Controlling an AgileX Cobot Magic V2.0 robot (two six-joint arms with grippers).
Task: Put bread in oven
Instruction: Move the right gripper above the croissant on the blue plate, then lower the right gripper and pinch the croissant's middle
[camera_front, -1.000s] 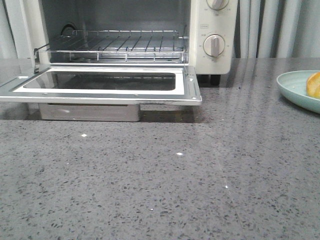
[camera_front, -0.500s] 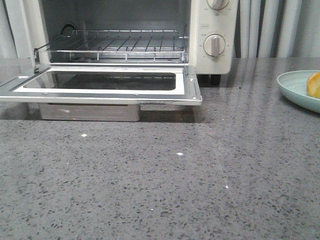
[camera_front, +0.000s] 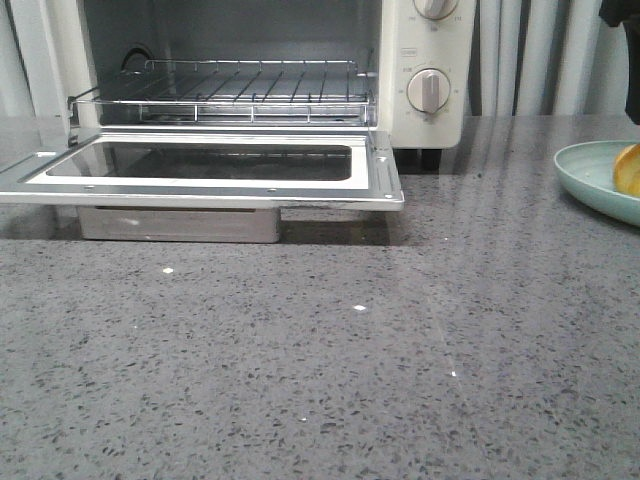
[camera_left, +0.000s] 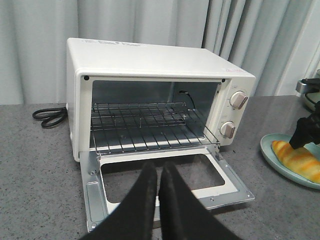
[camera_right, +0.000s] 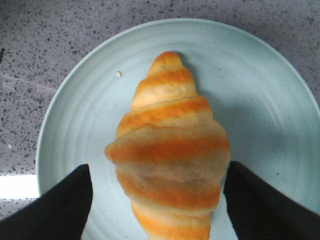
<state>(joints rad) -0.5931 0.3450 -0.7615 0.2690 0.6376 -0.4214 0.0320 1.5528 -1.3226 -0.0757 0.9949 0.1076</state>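
The step in hand looks like the pick-up: the bread (camera_right: 170, 155) has to be grabbed before it can go into the oven (camera_left: 150, 100). The bread lies on a pale green plate (camera_right: 270, 100), well off to the right of the oven on the grey table (camera_front: 320, 380). The right gripper (camera_right: 157, 200) hangs right over the bread. Its two black fingers (camera_right: 60, 205) are wide apart, one on each side of the roll. They do not seem to touch it, though the view is too close to be sure. It holds nothing.

Next, I think the fingers need to go down a bit and close softly on the fat middle of the bread. Then the arm must lift it and carry it across to the oven.

The oven is ready. Its door (camera_front: 210, 170) lies flat down and the wire rack (camera_left: 145, 125) is bare.

The left gripper (camera_left: 158, 172) waits in front of the open door. Its fingers are pressed together with nothing between them.
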